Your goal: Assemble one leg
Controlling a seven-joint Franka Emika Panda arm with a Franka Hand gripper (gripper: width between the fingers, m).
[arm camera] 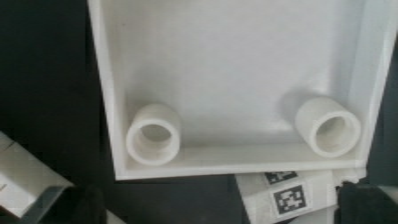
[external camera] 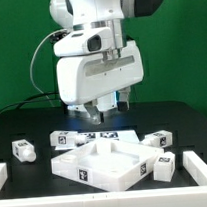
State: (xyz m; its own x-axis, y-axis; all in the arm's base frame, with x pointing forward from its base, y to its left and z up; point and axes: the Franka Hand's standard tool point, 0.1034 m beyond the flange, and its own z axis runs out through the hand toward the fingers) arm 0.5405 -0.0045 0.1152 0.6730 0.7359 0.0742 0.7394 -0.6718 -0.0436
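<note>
- The claw (external camera: 98, 116) hangs low over the tray's far wall. Its fingers are small and dark in the exterior view and do not show in the wrist view, but they are spread apart.
- The tray (external camera: 108, 169) is white and square. It lies open side up on the near middle of the black table (external camera: 23, 122).
- The wrist view looks into the tray. Two short, round, hollow sockets (arm camera: 155, 135) stand on its floor by one wall, well apart from each other.
- A tagged white part (arm camera: 285, 192) lies just outside that wall. I cannot tell which part it is.
- The marker board (external camera: 106, 137) lies flat just beyond the tray's far wall.
- The left leg (external camera: 66, 139) lies near the tray's far corner on the exterior view's left.
- The far-left leg (external camera: 23, 149) lies further out on that side, apart from the tray.
- The right leg (external camera: 157, 140) lies near the tray's far corner on the exterior view's right.
- The near-right leg (external camera: 164, 167) lies just beside the tray's near corner on that side.
</note>
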